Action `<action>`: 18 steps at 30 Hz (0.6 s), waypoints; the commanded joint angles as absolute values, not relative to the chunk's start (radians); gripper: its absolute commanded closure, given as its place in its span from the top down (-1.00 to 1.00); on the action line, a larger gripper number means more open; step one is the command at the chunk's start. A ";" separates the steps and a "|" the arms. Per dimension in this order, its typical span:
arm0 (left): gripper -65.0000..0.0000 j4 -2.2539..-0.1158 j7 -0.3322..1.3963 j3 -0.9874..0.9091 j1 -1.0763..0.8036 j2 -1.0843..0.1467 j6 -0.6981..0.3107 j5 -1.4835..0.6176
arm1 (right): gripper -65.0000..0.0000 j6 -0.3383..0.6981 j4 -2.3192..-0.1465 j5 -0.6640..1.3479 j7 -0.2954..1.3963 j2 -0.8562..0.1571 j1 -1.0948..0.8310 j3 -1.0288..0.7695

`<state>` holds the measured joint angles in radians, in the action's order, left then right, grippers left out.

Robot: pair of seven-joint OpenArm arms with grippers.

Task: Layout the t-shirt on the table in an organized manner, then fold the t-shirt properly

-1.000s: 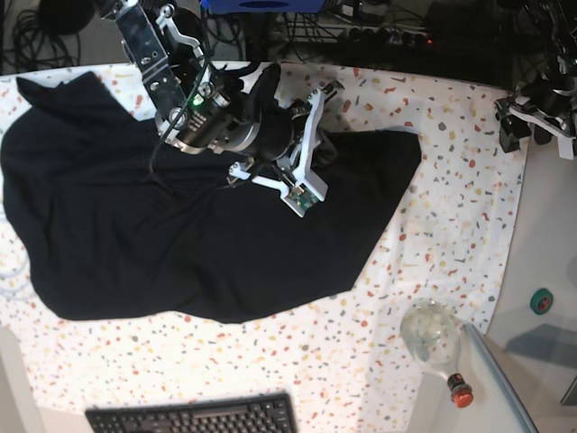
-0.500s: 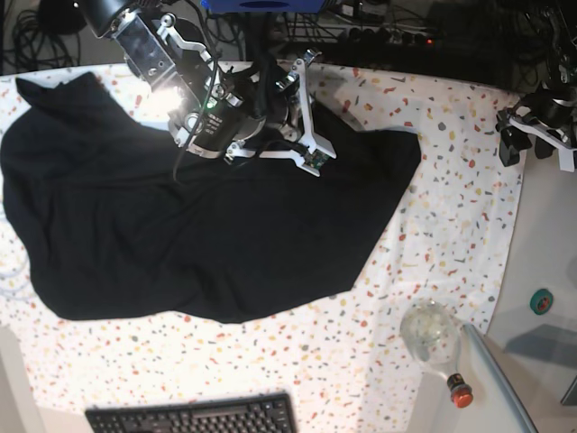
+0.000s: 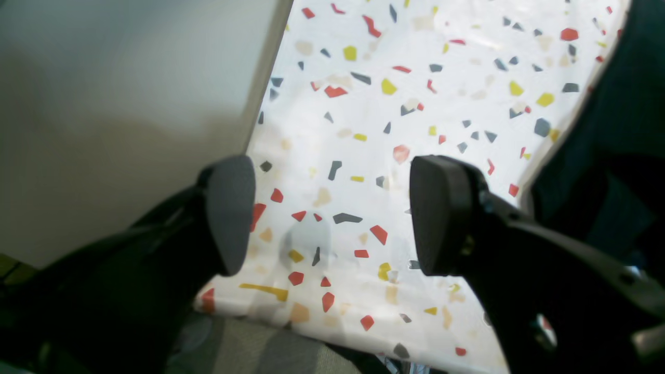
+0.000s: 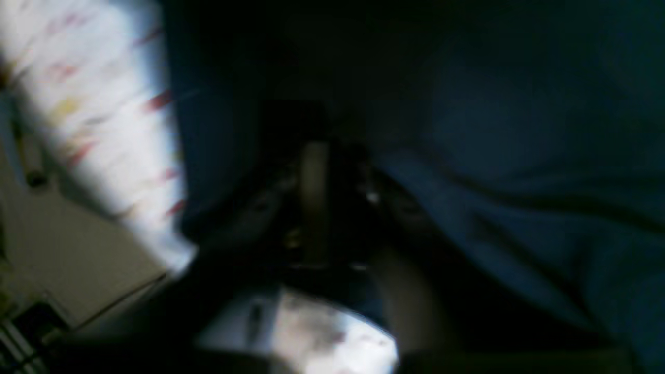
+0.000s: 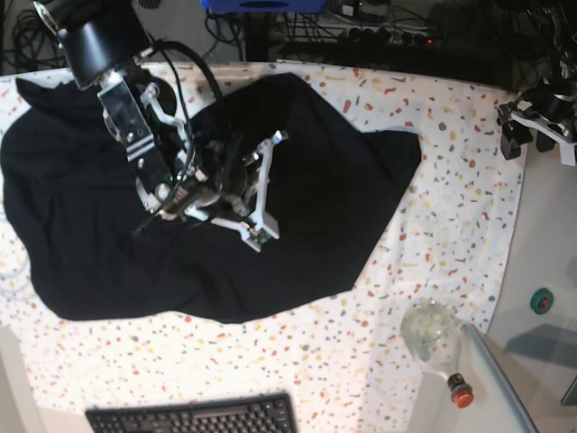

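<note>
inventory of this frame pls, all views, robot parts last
t-shirt: 1, black, spread over the table's left and middle
table: 1, white cover with coloured flecks
keyboard: 1, black, bottom edge
bottle: 1, clear with red cap, lying lower right
tape roll: 1, green, far right
cables: several, black, behind table
right gripper: slightly open, over the shirt's middle
left gripper: open, empty, at the table's right edge

No legible text, labels, brands or numbers in any view. Keyboard [image 5: 194, 417] keys are too small to read. Bottle [image 5: 435, 344] shows no readable label. Right wrist view is too dark and blurred to make out any marking.
</note>
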<state>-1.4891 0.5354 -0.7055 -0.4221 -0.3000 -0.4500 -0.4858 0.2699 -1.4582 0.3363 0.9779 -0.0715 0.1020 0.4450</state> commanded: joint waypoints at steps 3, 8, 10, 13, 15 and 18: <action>0.32 -1.506 0.519 -0.713 -0.430 -0.314 -0.455 -0.496 | -1.00 0.271 -1.250 0.343 0.905 -0.044 0.220 0.446; -0.34 -1.508 0.521 -0.713 -0.430 -0.314 -0.455 -0.495 | -1.00 0.271 -0.931 0.343 0.803 -0.013 0.355 0.447; -0.53 -1.508 0.521 -0.713 -0.430 -0.314 -0.455 -0.495 | -1.00 0.271 -0.792 0.343 0.740 0.001 0.418 0.447; -0.49 -1.509 0.522 -0.708 -0.430 -0.314 -0.455 -0.495 | -1.00 0.271 -0.573 0.343 0.615 0.002 0.524 0.441; -0.39 -1.509 0.522 -0.708 -0.430 -0.314 -0.455 -0.495 | -1.00 0.269 -0.430 0.343 0.513 0.002 0.598 0.440; -0.27 -1.509 0.522 -0.710 -0.430 -0.314 -0.455 -0.495 | -1.00 0.205 -0.291 0.348 0.380 0.002 0.684 0.438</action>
